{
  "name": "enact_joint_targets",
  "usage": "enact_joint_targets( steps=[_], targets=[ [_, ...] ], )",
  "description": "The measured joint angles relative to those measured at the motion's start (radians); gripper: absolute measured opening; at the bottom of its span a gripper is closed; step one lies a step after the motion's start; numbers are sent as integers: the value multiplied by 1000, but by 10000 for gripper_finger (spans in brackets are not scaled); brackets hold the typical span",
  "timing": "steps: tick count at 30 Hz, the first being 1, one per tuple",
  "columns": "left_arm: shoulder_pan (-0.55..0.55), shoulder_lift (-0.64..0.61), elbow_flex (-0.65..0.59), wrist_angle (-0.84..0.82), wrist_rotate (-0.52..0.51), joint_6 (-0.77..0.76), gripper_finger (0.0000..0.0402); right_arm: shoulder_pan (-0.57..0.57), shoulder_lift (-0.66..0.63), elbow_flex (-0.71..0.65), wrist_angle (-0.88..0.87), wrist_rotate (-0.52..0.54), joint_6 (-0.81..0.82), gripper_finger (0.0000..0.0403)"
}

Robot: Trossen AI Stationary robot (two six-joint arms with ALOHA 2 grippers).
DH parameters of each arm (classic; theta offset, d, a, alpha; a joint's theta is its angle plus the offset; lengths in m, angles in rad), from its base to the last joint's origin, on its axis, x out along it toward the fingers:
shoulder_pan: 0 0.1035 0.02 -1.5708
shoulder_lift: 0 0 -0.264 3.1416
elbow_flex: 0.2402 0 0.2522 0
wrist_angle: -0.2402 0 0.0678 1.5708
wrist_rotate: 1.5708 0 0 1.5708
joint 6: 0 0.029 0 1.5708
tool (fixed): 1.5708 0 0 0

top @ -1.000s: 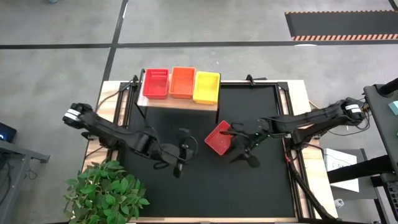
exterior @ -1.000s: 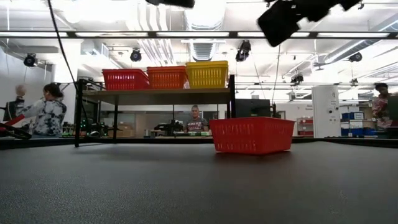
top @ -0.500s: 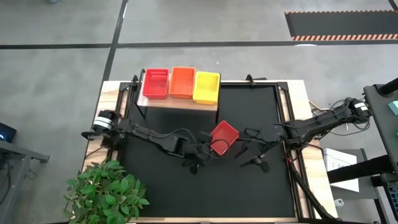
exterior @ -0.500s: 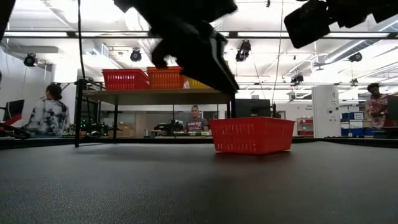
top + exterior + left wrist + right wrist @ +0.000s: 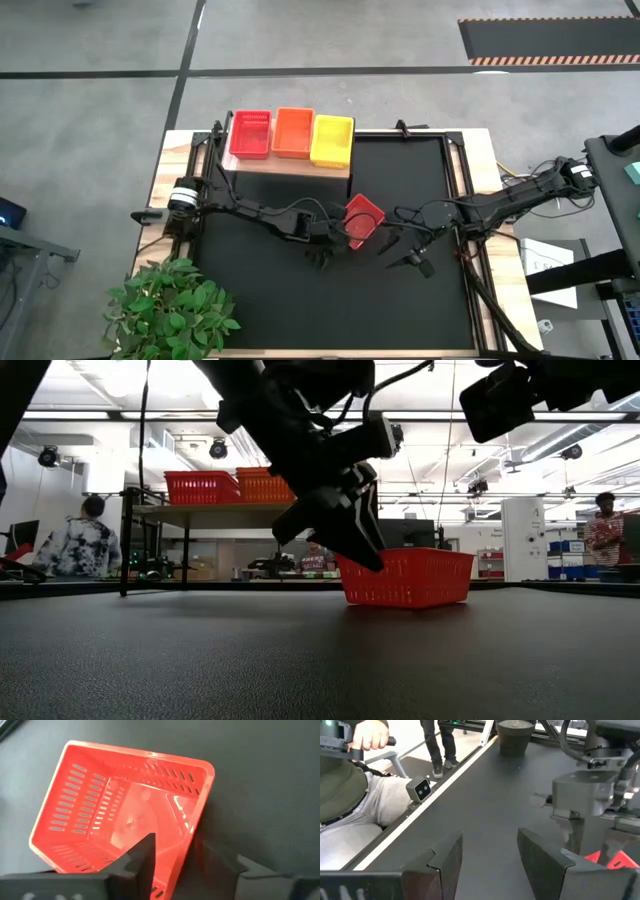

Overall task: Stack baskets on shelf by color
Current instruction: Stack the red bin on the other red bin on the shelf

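Three baskets stand side by side on the wooden shelf [image 5: 300, 166] at the table's far side: red [image 5: 250, 133], orange [image 5: 293, 131] and yellow [image 5: 332, 140]. Another red basket [image 5: 364, 217] rests with its bottom on the black mat, turned at a slant. My left gripper [image 5: 182, 865] is open at this basket's near-left corner. One finger [image 5: 144, 859] stands over the inside and the other [image 5: 220, 866] outside the basket's wall [image 5: 192, 827]. My right gripper [image 5: 487, 855] is open to the right of the basket and a little nearer, with nothing between its fingers.
A leafy plant [image 5: 170, 310] stands at the table's near-left corner. The black mat [image 5: 330, 310] lies bare toward the near edge. A seated person [image 5: 355, 795] shows beside the table in the right wrist view, and people stand in the room behind [image 5: 75, 550].
My left gripper has gone toward the table's right edge, from the mat's middle left to the loose red basket's near-left corner. My right gripper has drawn back from the basket toward the table's right edge. The basket stays on the mat.
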Motion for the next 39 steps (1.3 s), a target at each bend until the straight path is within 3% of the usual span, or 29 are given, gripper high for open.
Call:
enact_joint_targets(
  steps=[8,12,24,28,36,39],
  targets=[
    [-5,9,0,-2,6,43,14,0,0,0,0,0,-5,180],
    [-38,-32,8,-48,-5,87,3,0,0,0,0,0,-5,180],
    [-158,-522,15,-383,-227,87,1,-1,1,1,14,1,-44,179],
    [-98,-677,13,-537,-327,75,0,-1,1,1,29,1,-57,179],
    [169,-872,17,-742,-318,2,0,-1,2,1,45,1,-56,179],
    [281,-898,18,-778,-243,2,0,-1,2,1,46,1,-57,179]
  ],
)
